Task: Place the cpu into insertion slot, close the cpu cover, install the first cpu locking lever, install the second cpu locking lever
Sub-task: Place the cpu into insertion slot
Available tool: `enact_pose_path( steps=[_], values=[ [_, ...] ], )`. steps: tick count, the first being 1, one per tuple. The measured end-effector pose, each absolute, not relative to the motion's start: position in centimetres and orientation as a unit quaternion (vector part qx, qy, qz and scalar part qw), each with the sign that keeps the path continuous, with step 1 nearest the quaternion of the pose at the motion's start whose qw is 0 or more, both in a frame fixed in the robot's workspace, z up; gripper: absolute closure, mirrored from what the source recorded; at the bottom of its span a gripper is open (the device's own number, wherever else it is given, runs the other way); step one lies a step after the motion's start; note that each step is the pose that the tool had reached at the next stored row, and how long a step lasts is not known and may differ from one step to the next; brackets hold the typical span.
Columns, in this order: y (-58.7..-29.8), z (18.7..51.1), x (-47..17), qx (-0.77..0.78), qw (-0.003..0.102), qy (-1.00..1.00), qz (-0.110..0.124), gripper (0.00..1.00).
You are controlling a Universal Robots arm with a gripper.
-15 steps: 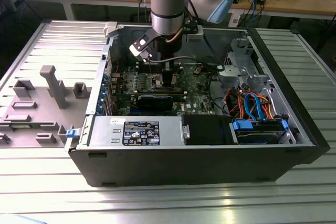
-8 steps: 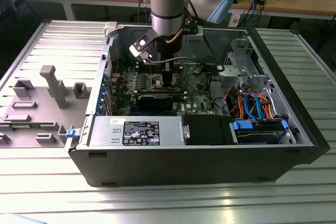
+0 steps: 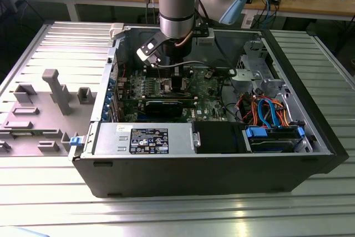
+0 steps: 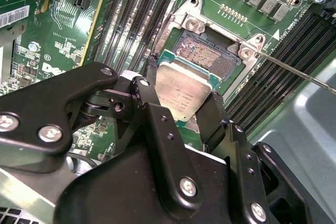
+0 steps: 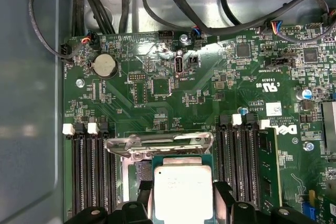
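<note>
While the black tool [image 4: 184, 81] pinches the flat silver-grey cpu [image 4: 180, 97], it hangs over the square insertion slot [image 4: 211, 56]. That slot looks brownish-gold.

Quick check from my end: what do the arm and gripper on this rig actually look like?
The arm has silver-grey tube segments with light blue joint caps. A grey cable runs off near its wrist. The gripper is matte black, built of flat linkage bars joined by silver screws, ending in two narrow black fingers.
</note>
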State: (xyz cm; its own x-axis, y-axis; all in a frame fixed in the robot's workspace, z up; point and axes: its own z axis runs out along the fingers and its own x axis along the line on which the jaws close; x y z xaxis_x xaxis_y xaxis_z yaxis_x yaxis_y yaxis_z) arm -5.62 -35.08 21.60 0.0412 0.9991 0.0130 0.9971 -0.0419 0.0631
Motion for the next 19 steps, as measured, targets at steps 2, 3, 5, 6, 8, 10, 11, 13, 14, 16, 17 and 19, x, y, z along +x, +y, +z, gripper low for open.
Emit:
enact_pose_path(
  steps=[2,3,5,6,8,10,11,13,14,16,17,19],
  values=[
    [-35.08,21.43,-5.63,0.721,0.018,0.692,0.027,0.45],
    [-35.08,21.42,-5.63,0.721,0.018,0.692,0.027,0.45],
    [-35.08,21.38,-5.62,0.721,0.018,0.692,0.027,0.45],
    [-35.08,21.36,-5.63,0.721,0.018,0.692,0.027,0.45],
    [-35.08,21.34,-5.63,0.721,0.018,0.692,0.027,0.45],
    [-35.08,21.31,-5.64,0.721,0.018,0.692,0.027,0.45],
    [-35.08,21.30,-5.64,0.721,0.018,0.692,0.027,0.45],
    [-35.08,21.30,-5.64,0.721,0.018,0.692,0.027,0.45],
    [-35.08,21.35,-5.64,0.721,0.018,0.692,0.027,0.45],
    [-35.09,21.66,-5.64,0.721,0.018,0.692,0.027,0.45],
    [-35.08,21.87,-5.64,0.721,0.018,0.692,0.027,0.45],
    [-35.08,22.28,-5.64,0.721,0.018,0.692,0.027,0.45]
  ],
)
